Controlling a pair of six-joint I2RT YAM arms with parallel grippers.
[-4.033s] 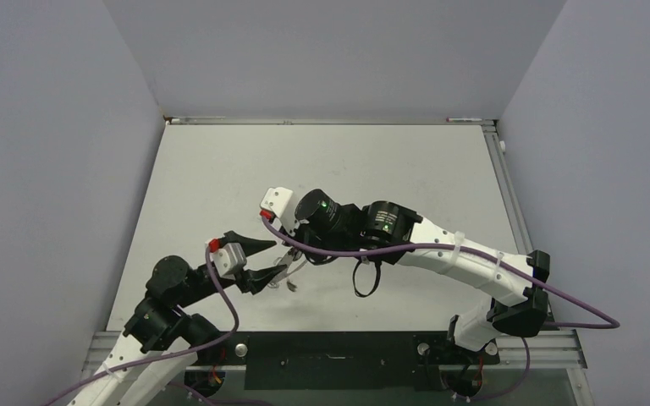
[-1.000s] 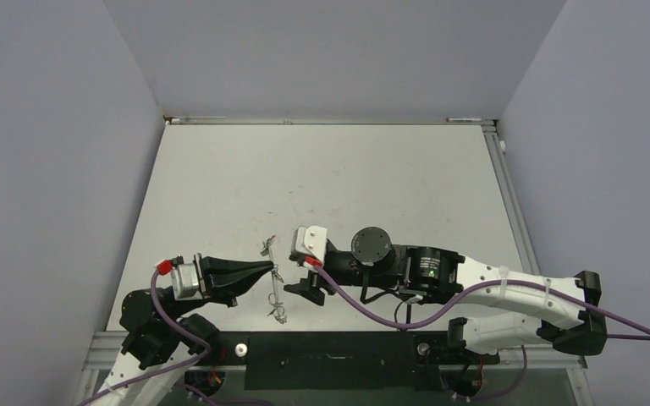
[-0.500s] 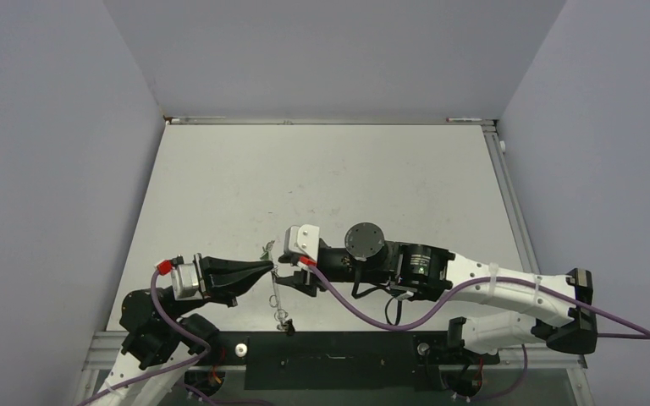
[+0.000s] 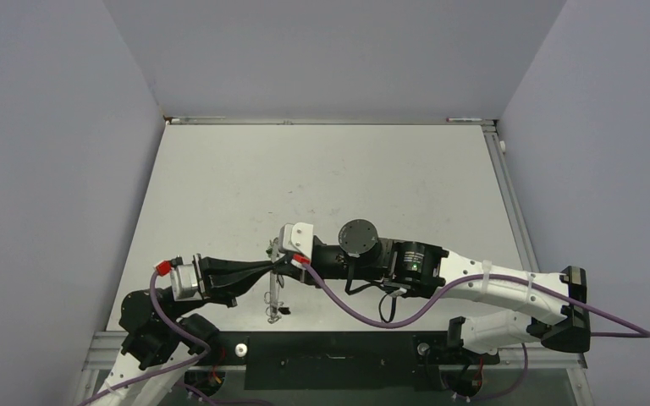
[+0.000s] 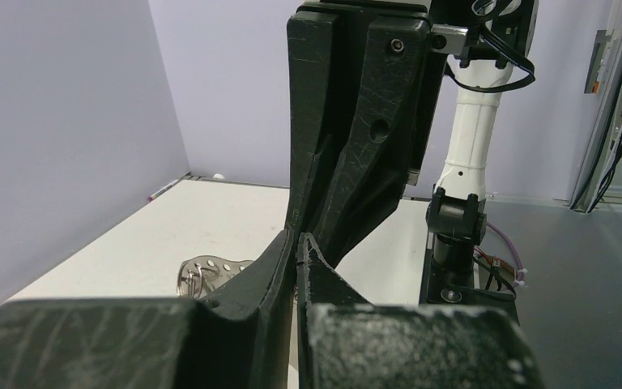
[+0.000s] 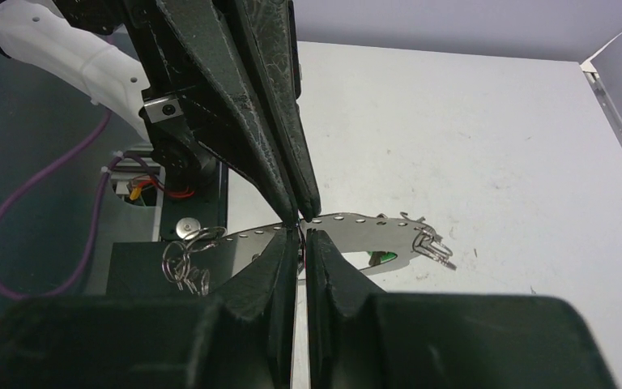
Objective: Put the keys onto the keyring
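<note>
Keys point(image 6: 356, 225), seen as flat silvery pieces with rows of small holes, appear lifted high off the table point(image 4: 347, 169), close to its near edge, where both tools meet. The left gripper point(image 5: 298, 241) is clenched, with its tips on the upper edge of the silvery metal, so I judge that it grasps the keys. The right gripper point(image 6: 300, 237) is closed to a thin slit at the same place; whether it pinches anything, I cannot tell.

A bunch of wire loops, probably the keyring point(image 6: 185, 261), hangs at the near end, and several more loops sit at the far end. Some joining therefore seems done, but whether every key is threaded is not visible.

The near end hangs well higher than the black base rail point(image 4: 330, 348), so there is some margin there. Toward the far wall both arms have open room.
</note>
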